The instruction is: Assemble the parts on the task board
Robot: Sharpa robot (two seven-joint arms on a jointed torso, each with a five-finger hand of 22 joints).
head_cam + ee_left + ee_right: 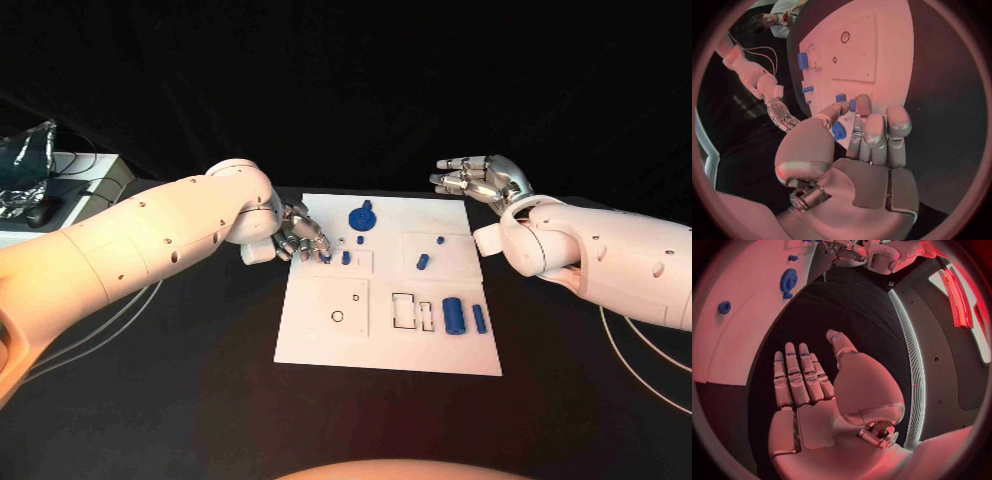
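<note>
Black cloth-covered table (173,400), flat white rectangular task board (325,345) at centre. Left hand (304,238) low over board's far-left part, fingers curled down, small blue peg (346,257) held between thumb and fingers. Peg's long axis runs away from robot, roughly along hand's reach. Right hand (483,178) raised off board's far-right corner, flat, fingers extended side by side, holding nothing, well apart from peg. Left hand clearly nearer. Blue round gear-like part (362,216) beyond left fingertips. Large blue cylinder (453,315) well nearer robot.
</note>
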